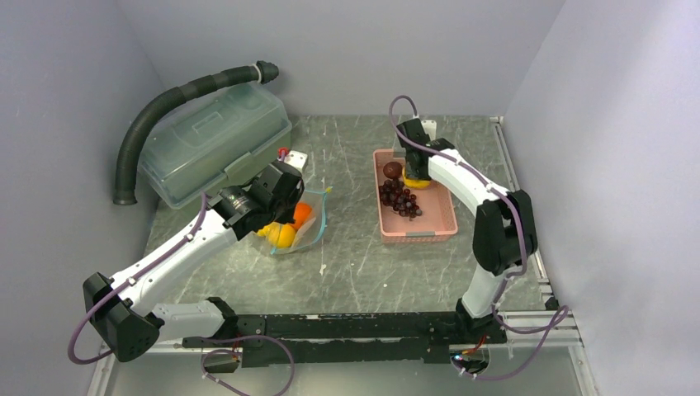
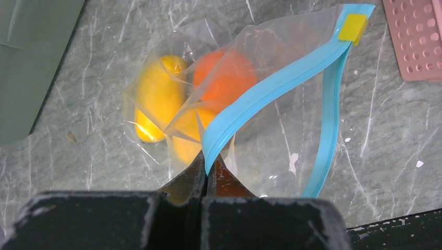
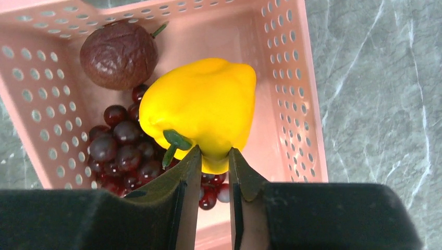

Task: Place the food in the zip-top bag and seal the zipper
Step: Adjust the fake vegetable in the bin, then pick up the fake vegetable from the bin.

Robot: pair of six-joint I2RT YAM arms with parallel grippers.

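Note:
The clear zip-top bag [image 2: 271, 140] lies left of centre [image 1: 307, 229], its mouth open toward the basket. It holds two yellow-orange oval fruits [image 2: 156, 96] and a round orange one [image 2: 224, 78]. My left gripper [image 2: 209, 165] is shut on the bag's teal-blue zipper strip [image 2: 266, 94], at its near end; a yellow slider [image 2: 353, 27] sits at the far end. My right gripper [image 3: 212, 156] is shut on a yellow fruit [image 3: 203, 107] with a green stem, held over the pink basket [image 3: 292, 104]. The dark purple grape bunch [image 3: 122, 148] and brown-red ball [image 3: 119, 54] lie in the basket.
A large translucent grey-green lidded box [image 1: 213, 140] stands at the back left with a black ribbed hose [image 1: 165, 103] over it. The pink basket [image 1: 437, 227] sits right of centre. Grey walls close in the table at the back and sides.

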